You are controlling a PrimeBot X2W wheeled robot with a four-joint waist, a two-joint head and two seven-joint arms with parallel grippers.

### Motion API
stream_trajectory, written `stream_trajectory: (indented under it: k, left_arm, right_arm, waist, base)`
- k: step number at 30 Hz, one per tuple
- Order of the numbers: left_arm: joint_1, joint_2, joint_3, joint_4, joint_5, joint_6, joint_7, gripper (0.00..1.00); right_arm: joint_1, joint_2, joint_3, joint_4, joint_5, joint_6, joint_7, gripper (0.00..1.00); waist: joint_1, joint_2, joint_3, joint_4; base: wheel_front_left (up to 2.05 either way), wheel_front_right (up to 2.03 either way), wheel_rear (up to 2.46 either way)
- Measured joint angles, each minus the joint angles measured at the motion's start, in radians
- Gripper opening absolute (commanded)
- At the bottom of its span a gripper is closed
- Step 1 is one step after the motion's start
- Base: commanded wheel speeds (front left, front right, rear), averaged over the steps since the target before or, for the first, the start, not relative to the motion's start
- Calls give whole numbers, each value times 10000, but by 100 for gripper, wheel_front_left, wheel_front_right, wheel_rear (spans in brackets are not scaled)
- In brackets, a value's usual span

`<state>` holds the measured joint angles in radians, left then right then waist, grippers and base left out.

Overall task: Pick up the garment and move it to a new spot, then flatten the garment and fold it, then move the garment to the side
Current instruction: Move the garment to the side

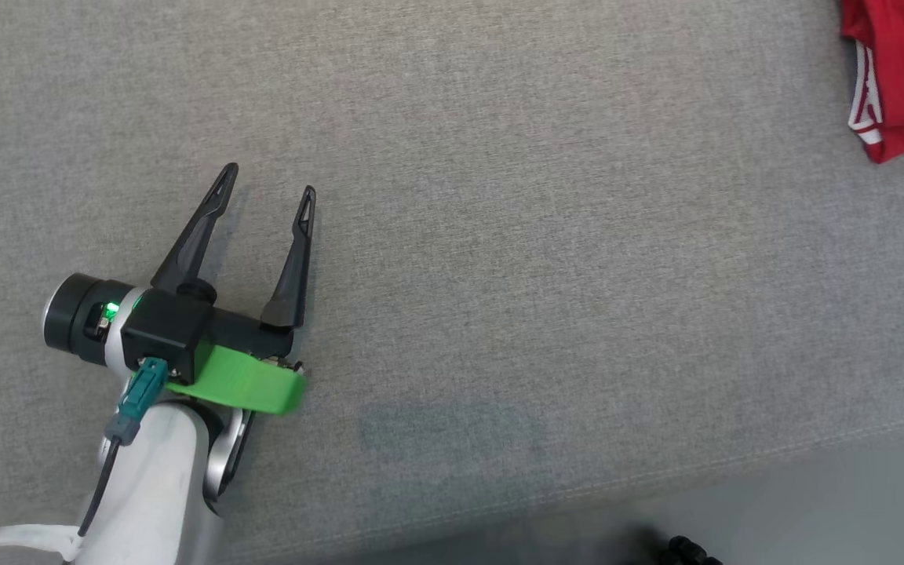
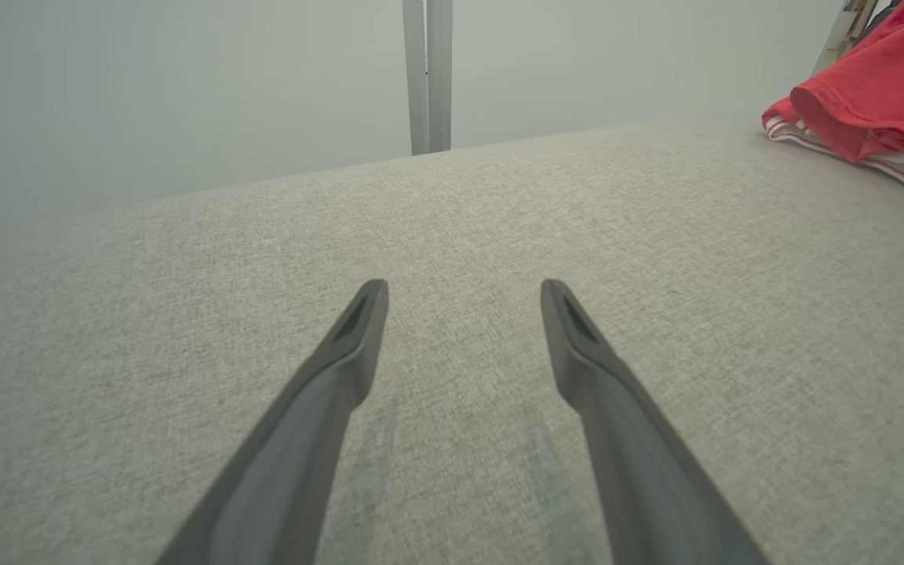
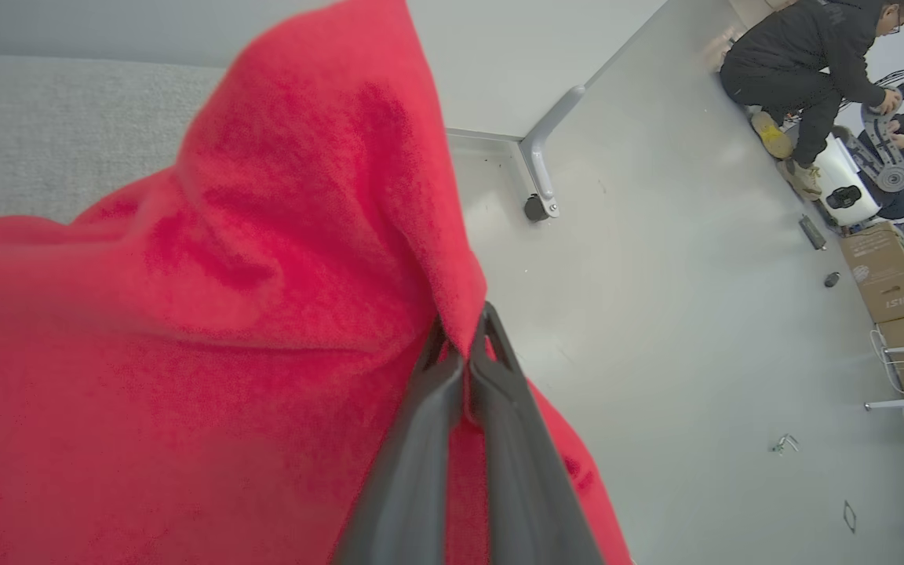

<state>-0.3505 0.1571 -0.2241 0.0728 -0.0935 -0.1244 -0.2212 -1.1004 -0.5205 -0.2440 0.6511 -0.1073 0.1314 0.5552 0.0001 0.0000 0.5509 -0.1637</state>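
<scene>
The garment (image 1: 903, 74) is red cloth with white-striped trim, at the top right corner of the head view on the grey fabric table (image 1: 538, 259). In the right wrist view my right gripper (image 3: 461, 333) is shut on a fold of the garment (image 3: 209, 314), which hangs over its fingers. My left gripper (image 1: 267, 179) hovers over bare table at the lower left of the head view, fingers spread wide and holding nothing. The left wrist view has the left gripper (image 2: 464, 294) open over the table, with the garment (image 2: 876, 102) far off at the upper right.
The table's front edge (image 1: 656, 479) runs across the bottom of the head view. In the right wrist view a pale floor (image 3: 695, 314) lies beyond the table, with a table leg (image 3: 542, 157), cardboard boxes (image 3: 891, 282) and people crouched (image 3: 805, 55) at the far right.
</scene>
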Motion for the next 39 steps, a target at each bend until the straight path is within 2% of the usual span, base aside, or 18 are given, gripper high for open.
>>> stream_trajectory:
  k: [3,4,5,6,10,16,22,29,34,39]
  left_arm:
    - [-58,92,-121,-25,38,0,17,100]
    - [-86,113,-157,-40,63,0,15,100]
    - [-105,127,-198,-63,82,0,15,100]
    - [-127,148,-244,-81,123,-2,15,100]
    - [-198,257,-378,-190,238,-2,-17,100]
    - [-202,284,-290,-274,-52,12,-182,100]
    - [-165,56,69,-82,-464,297,-284,100]
    - [378,-8,401,360,-882,543,-347,100]
    - [802,-288,775,872,-1511,757,-339,100]
    - [1116,-493,1179,1298,-2052,1080,-343,100]
  right_arm:
    - [106,-174,-313,84,-867,2,-138,0]
    - [138,-268,-447,125,-1076,2,-284,13]
    - [174,-384,-516,198,-1277,2,-384,87]
    - [226,-460,-635,263,-1469,2,-470,100]
    - [416,-550,-905,385,-2092,2,-1160,100]
    - [351,-318,-890,725,-2148,0,-2723,100]
    - [528,79,-234,1076,-1875,0,-4441,100]
    - [1502,1172,92,813,-662,0,-6341,100]
    - [2620,2092,278,311,556,0,-6985,100]
    - [3580,2709,1106,-224,1701,0,-7361,100]
  waist:
    - [0,0,93,234]
    - [0,0,127,310]
    - [-1,1,163,386]
    - [-1,0,199,454]
    - [-1,0,335,684]
    - [-1,0,299,786]
    - [-1,0,-86,802]
    - [-1,0,-845,833]
    - [-1,0,-1539,857]
    - [-1,0,-2353,954]
  base:
    - [0,0,0]
    - [0,0,0]
    - [0,0,0]
    - [0,0,0]
    - [0,0,0]
    - [0,0,0]
    - [0,0,0]
    - [0,0,0]
    - [0,0,0]
    - [0,0,0]
